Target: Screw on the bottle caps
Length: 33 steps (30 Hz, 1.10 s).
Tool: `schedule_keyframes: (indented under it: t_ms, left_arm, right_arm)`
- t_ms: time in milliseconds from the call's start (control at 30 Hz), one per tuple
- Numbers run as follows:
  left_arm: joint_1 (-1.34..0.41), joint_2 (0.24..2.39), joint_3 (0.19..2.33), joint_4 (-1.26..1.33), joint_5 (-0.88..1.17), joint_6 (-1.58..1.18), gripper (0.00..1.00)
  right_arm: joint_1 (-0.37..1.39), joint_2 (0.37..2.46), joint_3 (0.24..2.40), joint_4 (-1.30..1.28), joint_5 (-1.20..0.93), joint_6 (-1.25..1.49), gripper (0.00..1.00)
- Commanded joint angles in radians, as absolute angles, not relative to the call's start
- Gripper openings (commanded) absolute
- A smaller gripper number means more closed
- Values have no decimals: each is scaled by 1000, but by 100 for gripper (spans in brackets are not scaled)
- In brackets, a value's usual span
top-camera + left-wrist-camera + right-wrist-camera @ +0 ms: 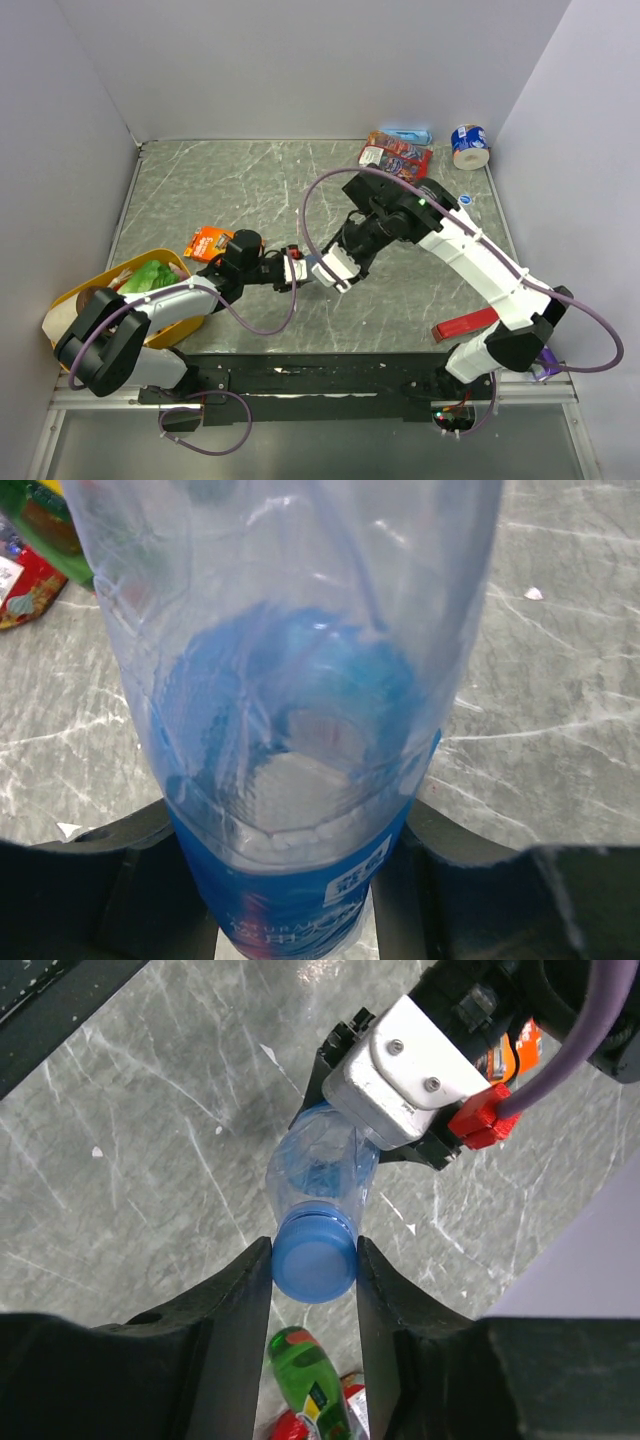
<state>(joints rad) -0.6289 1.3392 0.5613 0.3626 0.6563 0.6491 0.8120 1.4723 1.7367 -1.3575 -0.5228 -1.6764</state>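
a: where do we stand on the caps?
b: on the first one, by our reading. the left gripper (pixel 300 875) is clamped round the lower body of the clear bottle (pixel 322 1165) and seems to hold it off the table (pixel 200 190), about mid-table between the two arms. the right gripper (pixel 314 1252) has both fingers pressed against the sides of the blue cap (pixel 313 1265), which sits on the bottle's mouth.
a: is it screwed home?
b: we can't tell, because the threads are hidden. we'd call it started, not finished.
a: and the rest?
b: the green bottle (pixel 305 1378) shows low in the right wrist view, but we can't make out its mouth. a blue-rimmed cap (pixel 467 200) lies loose on the table toward the far right. we can't find a third cap.
a: which way does the clear bottle lie?
b: from above, its long axis runs roughly level, left to right, with the mouth toward the right arm and the base toward the left. the right wrist sees the cap nearly end-on, so we judge the axis about in line with that gripper.
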Motion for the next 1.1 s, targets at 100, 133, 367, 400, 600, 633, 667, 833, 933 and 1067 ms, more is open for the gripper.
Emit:
schedule_keyframes:
  t_ms: [100,133,367,400,600,633,667,833,933,1067]
  left_arm:
    - [-629,1332,558,662,461,378,1]
    - [-632,1325,555,693,425,353,1]
    - [-692,1350,592,836,3,233,1]
    - [-693,1365,619,825,-33,203,1]
    - [-695,1397,684,727,-143,140,1]
    - [-695,1394,677,729,-134,144,1]
    - [-695,1393,666,727,-108,149,1]
    - [-693,1370,577,713,0,212,1]
    - [-689,1351,529,703,81,235,1]
    - [-687,1341,505,672,162,244,1]
  right_arm:
    - [775,1635,1941,-1347,-544,-1225,22]
    - [763,1663,1977,-1354,-560,-1165,20]
    - [690,1877,2203,-1364,-592,-576,0]
    - [686,1906,2206,-1361,-592,-449,0]
    - [660,1902,2170,-1281,-566,-241,0]
    - [646,1907,2207,-1275,-586,-233,0]
    - [628,1911,2247,-1263,-607,-216,2]
    - [517,1915,2479,-1125,-702,-138,14]
    - [460,1816,2360,-959,-761,-83,21]
    - [436,1758,2283,-916,-839,-72,29]
